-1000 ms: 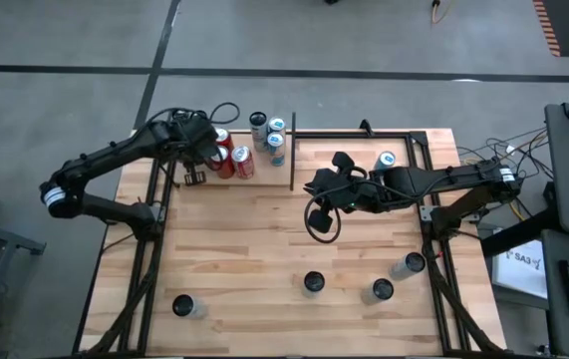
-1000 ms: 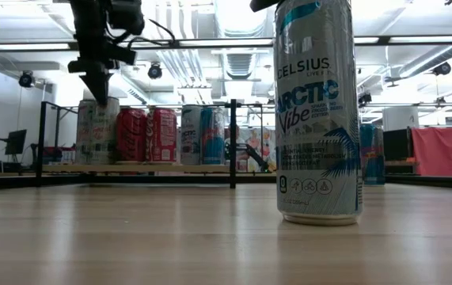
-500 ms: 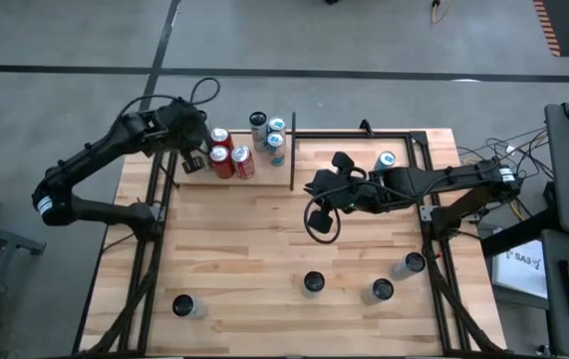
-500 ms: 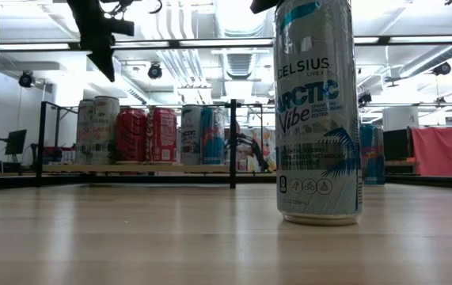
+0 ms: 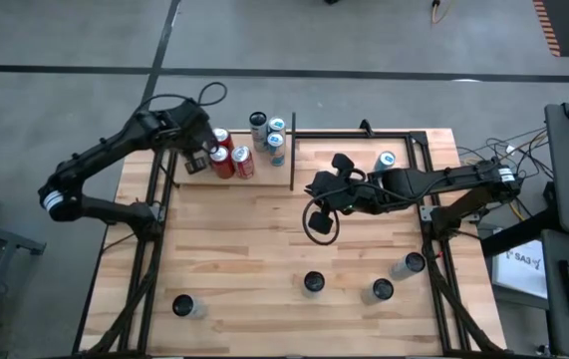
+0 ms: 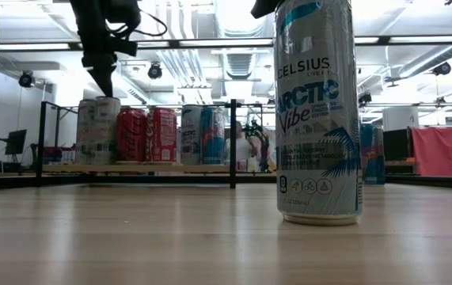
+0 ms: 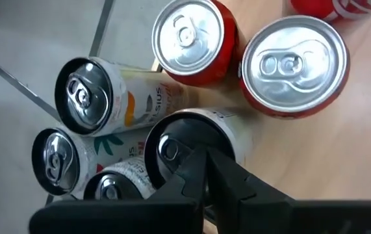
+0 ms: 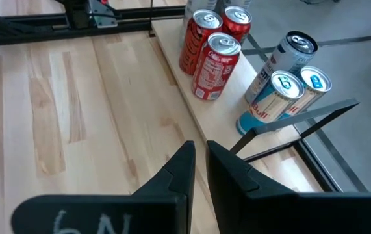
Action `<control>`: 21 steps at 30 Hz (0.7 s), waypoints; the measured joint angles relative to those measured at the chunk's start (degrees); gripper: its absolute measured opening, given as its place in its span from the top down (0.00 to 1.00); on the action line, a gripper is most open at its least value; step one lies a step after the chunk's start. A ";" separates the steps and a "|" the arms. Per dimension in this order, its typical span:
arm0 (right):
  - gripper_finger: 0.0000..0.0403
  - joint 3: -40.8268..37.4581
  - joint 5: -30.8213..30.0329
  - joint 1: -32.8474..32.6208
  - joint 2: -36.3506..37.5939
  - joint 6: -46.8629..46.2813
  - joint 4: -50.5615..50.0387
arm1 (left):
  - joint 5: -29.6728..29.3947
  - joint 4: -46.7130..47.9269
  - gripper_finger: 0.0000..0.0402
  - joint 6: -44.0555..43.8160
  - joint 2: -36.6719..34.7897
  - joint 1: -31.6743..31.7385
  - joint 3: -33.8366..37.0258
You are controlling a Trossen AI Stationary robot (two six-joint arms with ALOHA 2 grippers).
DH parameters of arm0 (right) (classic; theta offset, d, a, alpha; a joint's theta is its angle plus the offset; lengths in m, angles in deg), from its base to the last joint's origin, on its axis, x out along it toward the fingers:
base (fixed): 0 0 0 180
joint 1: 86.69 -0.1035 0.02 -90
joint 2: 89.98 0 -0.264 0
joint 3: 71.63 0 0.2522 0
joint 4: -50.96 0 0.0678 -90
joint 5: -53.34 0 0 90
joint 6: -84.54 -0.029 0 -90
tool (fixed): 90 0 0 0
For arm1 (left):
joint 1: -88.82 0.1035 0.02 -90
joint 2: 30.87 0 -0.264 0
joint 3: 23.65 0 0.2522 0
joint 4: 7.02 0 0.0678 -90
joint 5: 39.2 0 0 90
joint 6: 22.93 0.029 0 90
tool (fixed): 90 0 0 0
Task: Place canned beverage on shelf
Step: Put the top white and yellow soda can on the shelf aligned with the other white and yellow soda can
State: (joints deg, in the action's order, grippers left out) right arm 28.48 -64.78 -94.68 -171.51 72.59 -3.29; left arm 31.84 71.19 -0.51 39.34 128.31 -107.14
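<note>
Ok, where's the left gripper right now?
High view: the left gripper hangs shut over the shelf's left end at the table's far-left corner, just left of the red cans.

The tabletop (image 5: pixel 264 249) is pale wood with a striped plank grain. On the pale plywood shelf (image 5: pixel 264 178) stand three red cans (image 5: pixel 232 160) with silver tops. The near can (image 6: pixel 317 111) is white and pale blue with teal lettering. Both arms are black.
</note>
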 joint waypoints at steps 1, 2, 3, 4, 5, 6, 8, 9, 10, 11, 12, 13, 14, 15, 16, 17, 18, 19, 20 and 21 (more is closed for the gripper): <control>0.93 -0.02 0.00 0.00 0.00 0.00 -0.04 | -0.02 -0.24 1.00 0.02 0.24 -0.02 -0.02; 0.93 -0.05 0.00 0.00 0.00 0.00 -0.04 | -0.05 -0.46 1.00 0.02 0.44 0.00 -0.03; 0.93 -0.08 0.00 0.00 0.00 0.00 -0.04 | -0.06 -0.55 1.00 0.02 0.62 0.00 -0.10; 0.93 -0.12 0.00 0.00 0.00 0.00 -0.03 | -0.08 -0.71 1.00 0.05 0.79 0.00 -0.11; 0.93 -0.16 0.00 0.00 0.00 0.00 -0.03 | -0.12 -0.94 1.00 0.21 0.93 0.00 -0.11; 0.93 -0.25 0.00 0.00 0.00 0.00 -0.02 | -0.16 -1.14 1.00 0.37 1.04 0.00 -0.11; 0.93 -0.41 0.00 0.00 0.00 0.00 -0.07 | -0.18 -1.38 1.00 0.57 1.08 0.00 -0.11; 0.93 -0.48 0.00 0.00 0.00 0.00 -0.06 | -0.16 -1.48 1.00 0.59 1.01 0.00 -0.11; 0.93 -0.52 0.00 0.00 0.00 0.00 -0.05 | -0.15 -1.55 1.00 0.61 0.90 0.00 -0.09; 0.93 -0.56 0.00 0.00 0.00 0.00 -0.04 | -0.09 -1.54 1.00 0.65 0.71 0.00 -0.09; 0.93 -0.60 0.00 0.00 0.00 0.00 -0.04 | 0.02 -1.49 1.00 0.73 0.50 0.00 -0.09; 0.93 -0.64 0.00 0.00 0.00 0.00 0.00 | 0.17 -1.21 1.00 0.82 0.27 0.00 -0.15; 0.93 -0.68 0.00 0.00 0.00 0.00 -0.02 | 0.28 -0.44 1.00 0.83 0.08 0.00 -0.48; 0.93 -0.70 0.00 0.00 0.00 0.02 -0.08 | 0.28 0.04 1.00 0.83 -0.20 0.00 -0.85; 0.93 -0.70 0.00 0.00 0.00 0.02 -0.04 | 0.28 0.64 1.00 0.87 -0.55 0.00 -1.30; 0.93 -0.70 0.00 0.00 0.00 0.00 -0.04 | 0.28 1.58 1.00 0.87 -0.88 0.00 -1.69; 0.93 -0.70 0.00 0.00 0.00 0.02 -0.03 | 0.28 2.66 1.00 0.87 -1.10 0.00 -1.87; 0.93 -0.70 -0.01 0.00 0.00 0.02 -0.02 | 0.30 3.67 1.00 0.91 -1.23 0.00 -1.90; 0.93 -0.70 0.00 0.00 0.00 0.02 -0.03 | 0.51 4.52 1.00 1.06 -1.24 0.00 -1.85; 0.93 -0.70 0.00 0.00 0.00 0.02 -0.04 | 1.20 5.07 1.00 1.15 -1.24 0.00 -1.74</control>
State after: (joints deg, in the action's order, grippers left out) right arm 27.78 -64.78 -94.68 -171.51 72.62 -3.33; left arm 33.03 76.27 0.63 38.10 128.31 -108.88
